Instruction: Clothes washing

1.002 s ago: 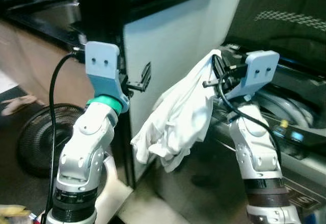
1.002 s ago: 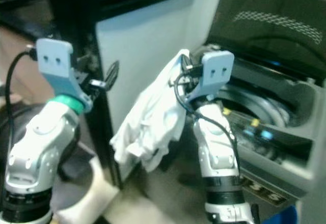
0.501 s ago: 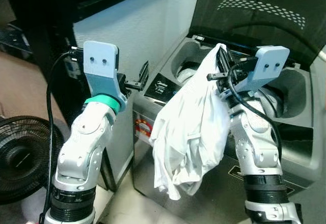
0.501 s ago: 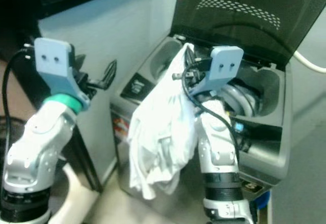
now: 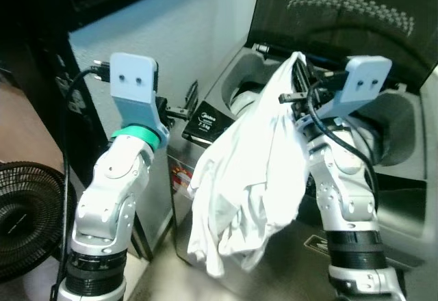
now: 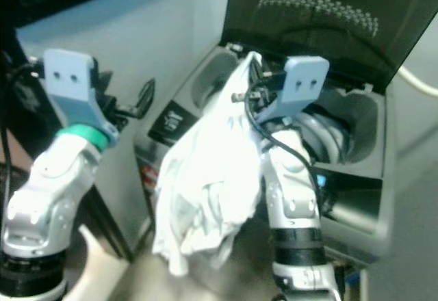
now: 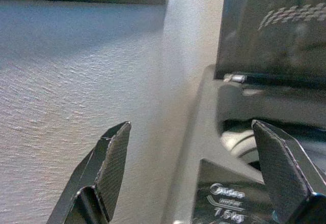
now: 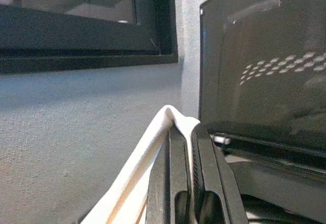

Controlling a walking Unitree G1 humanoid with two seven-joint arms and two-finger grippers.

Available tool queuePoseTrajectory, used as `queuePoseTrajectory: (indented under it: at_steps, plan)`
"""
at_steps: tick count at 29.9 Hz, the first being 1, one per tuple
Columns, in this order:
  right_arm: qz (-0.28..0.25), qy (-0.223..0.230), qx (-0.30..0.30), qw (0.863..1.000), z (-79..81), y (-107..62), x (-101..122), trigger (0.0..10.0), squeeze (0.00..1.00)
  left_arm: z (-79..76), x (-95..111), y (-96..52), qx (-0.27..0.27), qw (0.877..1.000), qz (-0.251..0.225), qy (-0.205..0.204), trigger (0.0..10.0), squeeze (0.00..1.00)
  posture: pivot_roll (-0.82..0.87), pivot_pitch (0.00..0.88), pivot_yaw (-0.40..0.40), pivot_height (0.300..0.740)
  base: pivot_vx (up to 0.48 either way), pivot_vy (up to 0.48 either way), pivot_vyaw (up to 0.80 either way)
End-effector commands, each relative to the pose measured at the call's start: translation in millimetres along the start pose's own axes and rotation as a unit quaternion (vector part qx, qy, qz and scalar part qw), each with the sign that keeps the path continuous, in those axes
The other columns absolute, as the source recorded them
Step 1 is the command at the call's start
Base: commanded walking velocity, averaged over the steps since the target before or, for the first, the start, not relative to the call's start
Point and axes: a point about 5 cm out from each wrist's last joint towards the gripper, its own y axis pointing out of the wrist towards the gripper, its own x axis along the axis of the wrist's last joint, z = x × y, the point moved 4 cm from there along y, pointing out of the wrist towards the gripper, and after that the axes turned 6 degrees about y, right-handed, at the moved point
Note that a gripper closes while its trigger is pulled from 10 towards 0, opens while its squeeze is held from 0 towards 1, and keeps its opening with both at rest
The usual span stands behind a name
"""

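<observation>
A white garment point(image 5: 250, 178) hangs in loose folds from my right gripper point(image 5: 295, 75), which is shut on its top edge; the pinched fabric shows between the fingers in the right wrist view point(image 8: 175, 124). Behind it stands a grey top-loading washing machine point(image 5: 404, 198) with its dark lid point(image 5: 342, 14) raised and the drum opening point(image 5: 250, 99) showing. The garment hangs in front of the machine's front left corner. My left gripper point(image 5: 190, 104) is raised to the left of the machine, open and holding nothing, its fingers point(image 7: 109, 163) wide apart.
A pale wall point(image 5: 164, 34) runs behind and to the left of the machine. A black floor fan point(image 5: 27, 212) stands at lower left. A dark cabinet edge point(image 5: 41, 61) fills the upper left. The machine's control panel label point(image 5: 209, 118) faces up near the left gripper.
The camera has swung right and closer, bringing the washing machine into fuller view. The garment still hangs from the right gripper. Both arms keep their raised pose.
</observation>
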Motion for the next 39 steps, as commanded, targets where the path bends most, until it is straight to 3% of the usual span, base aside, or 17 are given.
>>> queuePoseTrajectory:
  at_steps: [1, 10, 39]
  plan:
    - [-0.011, 0.003, -0.001, 1.000, 0.1, 0.7, 5.2, 10.0, 0.00, -0.8, 0.8, -0.3, -0.002, 1.000, -0.002, 0.002, 10.0, 0.00, 0.07, 0.010, 0.014, 0.740, 0.000, 0.000, -0.80]
    - [-0.013, -0.001, -0.005, 1.000, -1.4, 1.4, 5.7, 10.0, 0.00, -1.2, -0.3, 0.3, -0.003, 1.000, -0.001, 0.002, 10.0, 0.00, 0.07, 0.010, 0.015, 0.740, 0.000, 0.000, -0.70]
    - [-0.022, -0.007, 0.003, 1.000, 1.2, 1.4, 9.9, 10.0, 0.00, -0.8, -2.0, 0.2, 0.003, 1.000, 0.001, -0.002, 10.0, 0.00, 0.06, 0.019, 0.012, 0.740, 0.000, 0.000, 0.00]
